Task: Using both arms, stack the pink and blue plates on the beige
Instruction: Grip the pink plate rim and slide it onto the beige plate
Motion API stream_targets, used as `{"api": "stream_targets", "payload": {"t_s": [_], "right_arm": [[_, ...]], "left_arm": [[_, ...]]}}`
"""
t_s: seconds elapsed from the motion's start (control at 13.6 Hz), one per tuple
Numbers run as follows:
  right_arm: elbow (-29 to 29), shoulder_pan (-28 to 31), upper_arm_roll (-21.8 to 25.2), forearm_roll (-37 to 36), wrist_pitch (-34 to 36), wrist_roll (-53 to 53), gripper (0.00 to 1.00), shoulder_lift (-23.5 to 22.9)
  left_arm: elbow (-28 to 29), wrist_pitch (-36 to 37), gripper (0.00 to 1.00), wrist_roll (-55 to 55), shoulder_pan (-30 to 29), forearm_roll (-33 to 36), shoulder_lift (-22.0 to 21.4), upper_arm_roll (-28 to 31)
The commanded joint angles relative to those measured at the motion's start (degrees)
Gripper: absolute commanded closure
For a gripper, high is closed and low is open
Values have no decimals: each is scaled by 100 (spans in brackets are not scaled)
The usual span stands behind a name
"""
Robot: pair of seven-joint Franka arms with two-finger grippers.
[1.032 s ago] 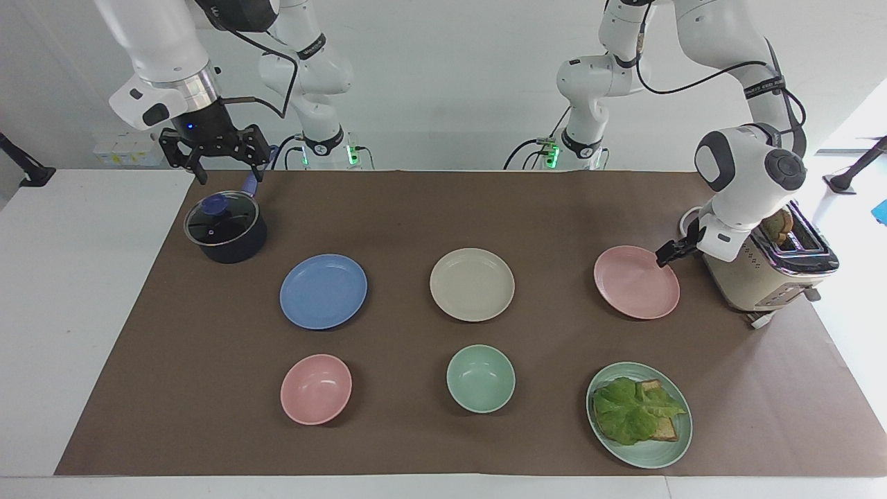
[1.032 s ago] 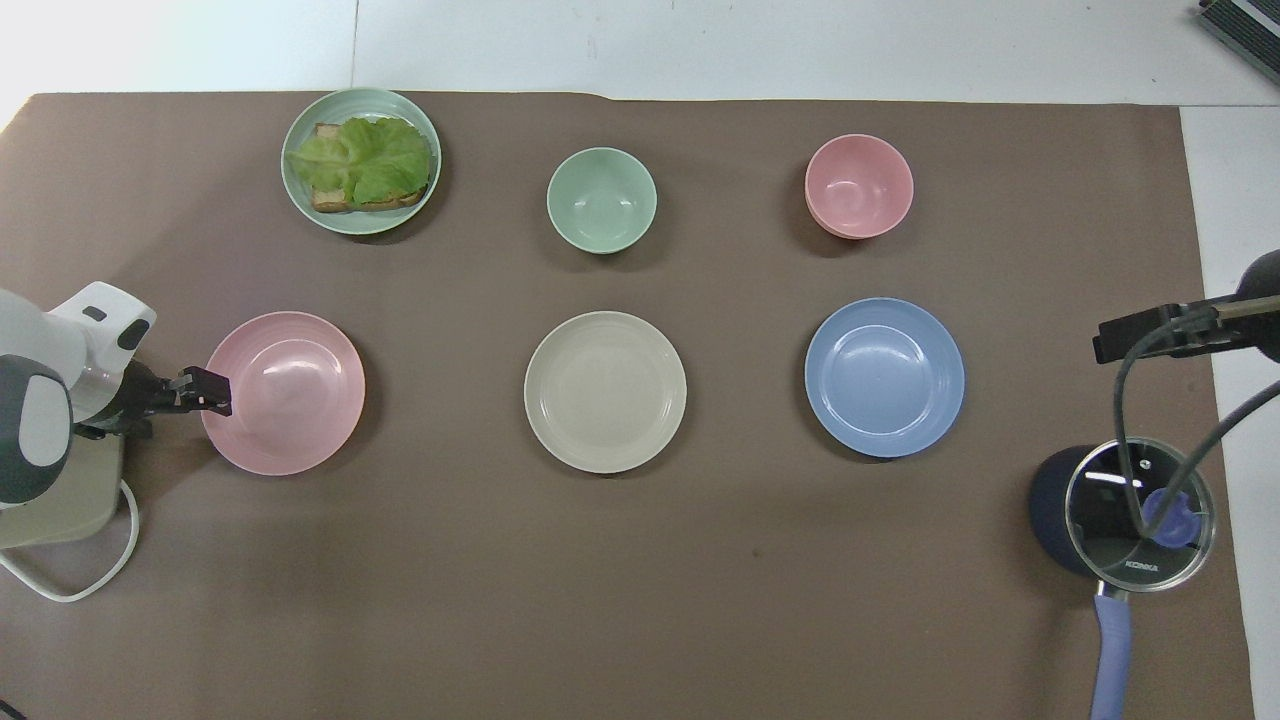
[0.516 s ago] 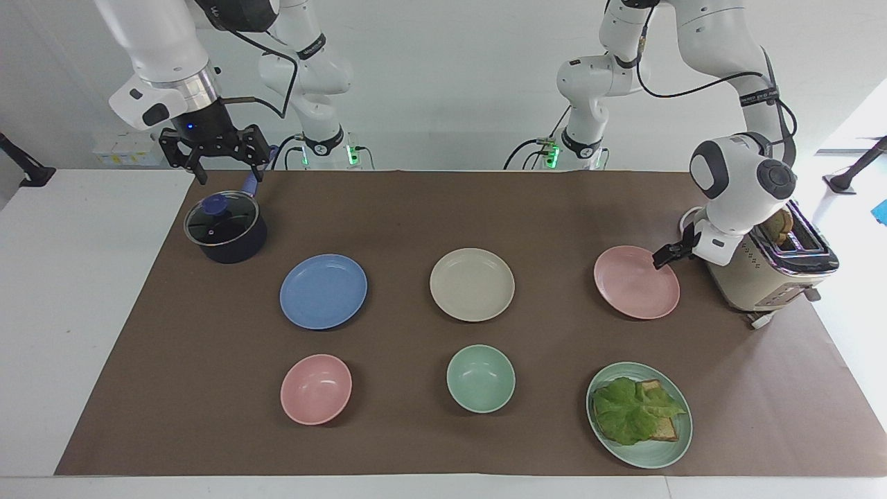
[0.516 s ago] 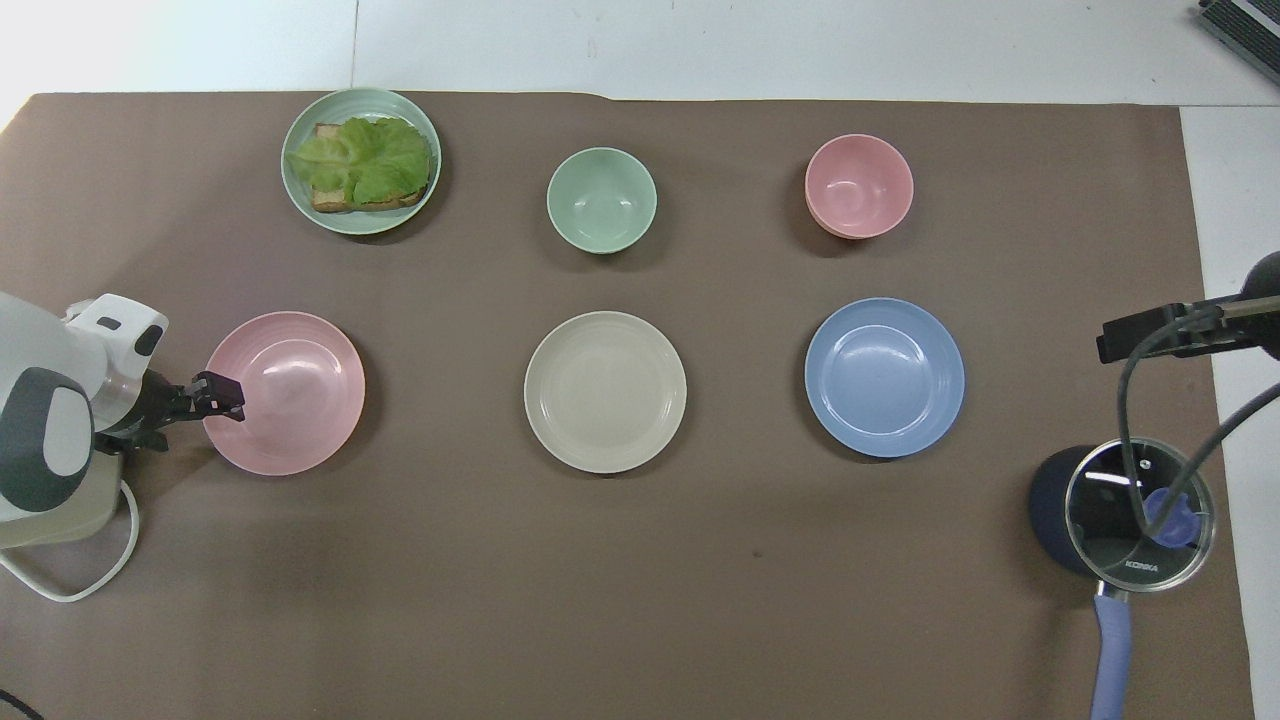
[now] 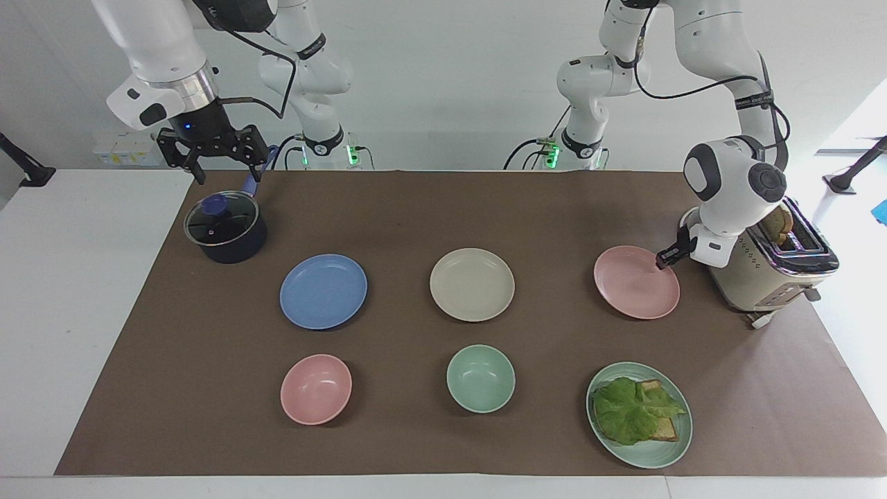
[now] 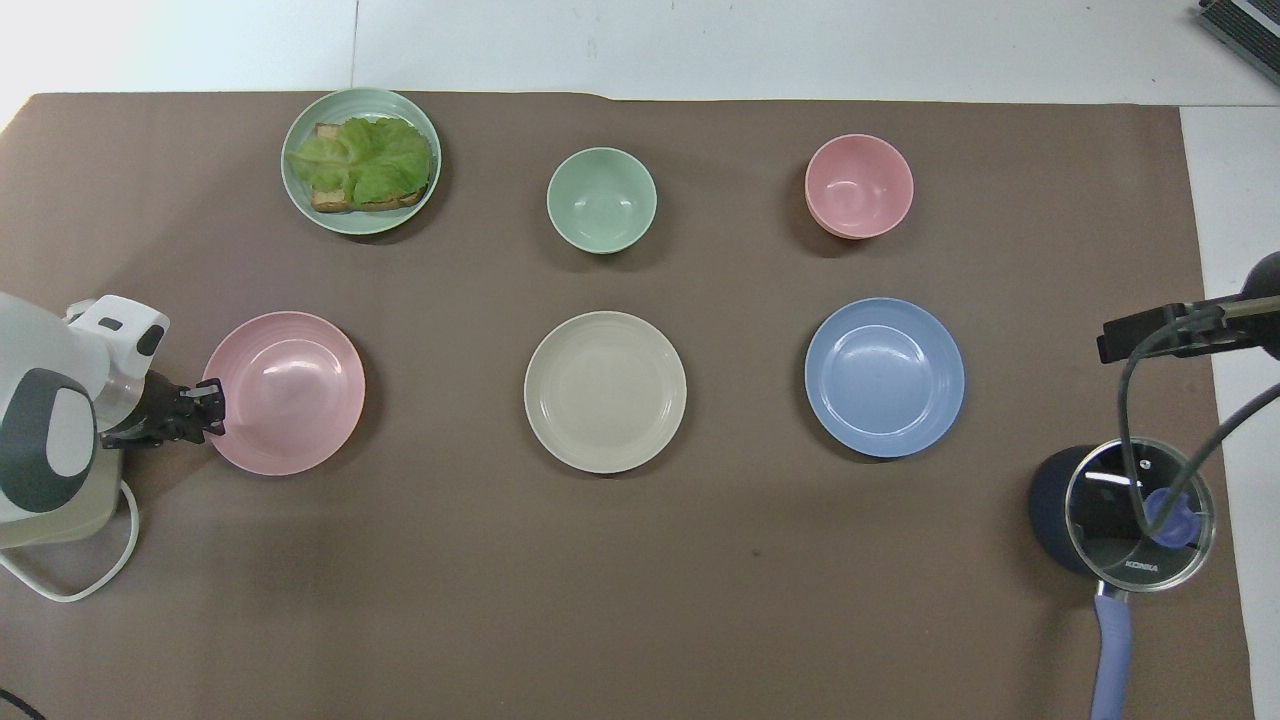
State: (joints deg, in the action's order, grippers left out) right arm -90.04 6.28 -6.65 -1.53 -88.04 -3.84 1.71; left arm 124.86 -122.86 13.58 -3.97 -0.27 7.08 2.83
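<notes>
Facing view: left gripper (image 5: 664, 259) is down at the pink plate (image 5: 634, 285), pinched narrow on its rim at approx 1 o'clock of the plate, w/ the toaster (image 5: 755, 281) just beside the wrist at 3 o'clock. Plate lies flat on the counter (image 5: 416, 208), not lifted yet. Beige plate (image 5: 472, 284) sits at 9 o'clock from the pink one, same row, bare mat between them, so the carry looks like a straight run at 9 o'clock. Blue plate (image 5: 323, 291) is further along at 9 o'clock of beige. Right gripper (image 5: 213, 154) hangs wide open and empty over the pot (image 5: 225, 229), which is at 11 o'clock of the blue plate; that arm waits and is the nearer one for blue. Overhead view: order flips, beige now at 3 o'clock from pink, blue at 3 o'clock of beige. Left gripper meets the pink rim at its 9 o'clock. Plates are round, so no long axis to mind. Green plate w/ lettuce toast (image 6: 400, 222) at 12 o'clock of pink and green bowl (image 6: 601, 200) at 12 o'clock of beige stand apart from the lane. Tight spot, I'd judge: toaster by the wrist on lift-off.
</notes>
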Motion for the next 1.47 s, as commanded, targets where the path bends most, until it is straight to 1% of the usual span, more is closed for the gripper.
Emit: {"api": "stream_targets", "payload": {"t_s": [0.0, 0.15, 0.29, 0.37, 0.52, 0.66, 0.74, 0.81, 1.03, 1.11, 1.25, 1.4], "right_arm": [[13, 31, -3, 3, -20, 58, 0, 4], [13, 31, -3, 3, -20, 58, 0, 4], [13, 31, -3, 3, -20, 58, 0, 4], [13, 31, -3, 3, -20, 58, 0, 13], [13, 31, -3, 3, -20, 58, 0, 13], [13, 31, -3, 3, -20, 58, 0, 13], [13, 31, -3, 3, -20, 58, 0, 13], [13, 31, -3, 3, -20, 58, 0, 5], [13, 31, -3, 3, -20, 58, 0, 4], [13, 31, -3, 3, -20, 58, 0, 4], [13, 31, -3, 3, -20, 58, 0, 4], [13, 31, -3, 3, -20, 58, 0, 4]], "left_arm": [[99, -124, 100, 49, 28, -79, -22, 24], [73, -54, 100, 40, 54, -79, -22, 24], [-32, 313, 100, 22, 63, -70, -31, 24], [-189, 576, 100, 39, 71, -78, -74, -11], [-706, 1418, 100, 66, 89, -253, -127, -55], [-1391, 2323, 100, 284, 247, -613, -189, -55], [-1586, 2580, 100, 599, 369, -632, -206, -90], [-1658, 2670, 100, 959, 570, -632, -241, -142], [-1632, 2522, 100, 2058, 1414, -913, -285, -178], [-1580, 2373, 100, 2296, 1703, -1027, -303, -187], [-1335, 1961, 100, 2360, 2126, -1342, -382, -178], [-1106, 1399, 100, 2421, 2566, -1467, -313, -178]]}}
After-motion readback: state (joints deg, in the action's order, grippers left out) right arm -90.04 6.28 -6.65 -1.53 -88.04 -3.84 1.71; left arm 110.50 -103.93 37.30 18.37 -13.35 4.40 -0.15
